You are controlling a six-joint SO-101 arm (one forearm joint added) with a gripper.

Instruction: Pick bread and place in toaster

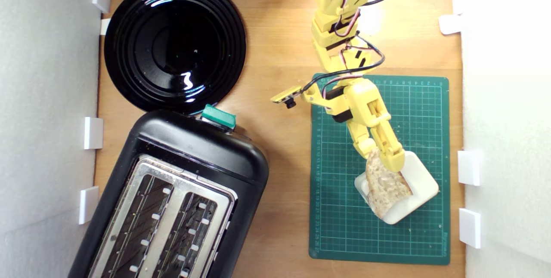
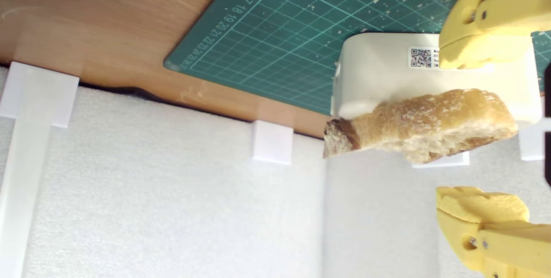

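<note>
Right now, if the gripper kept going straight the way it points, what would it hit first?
The bread: it lies between the open fingers of the gripper, resting on the cream block. Depth is unclear, so contact may be close already.

The wooden tabletop (image 1: 280,54) carries everything. At the exterior view's left, the round glossy black plate (image 1: 174,43) sits toward the top edge, and the large black two-slot toaster (image 1: 172,200) lies just below it, its lever end touching or overlapping the plate's rim. Well apart, at the exterior view's right, lies the green gridded cutting mat (image 1: 426,110). The cream rounded-square block (image 1: 419,183) rests on the mat's lower part, and the half-oval slice of rustic bread (image 1: 385,185) lies across the block, overhanging its edge. The yellow gripper (image 1: 385,157) stands over the bread's upper end, one finger on either side of the slice.
</note>
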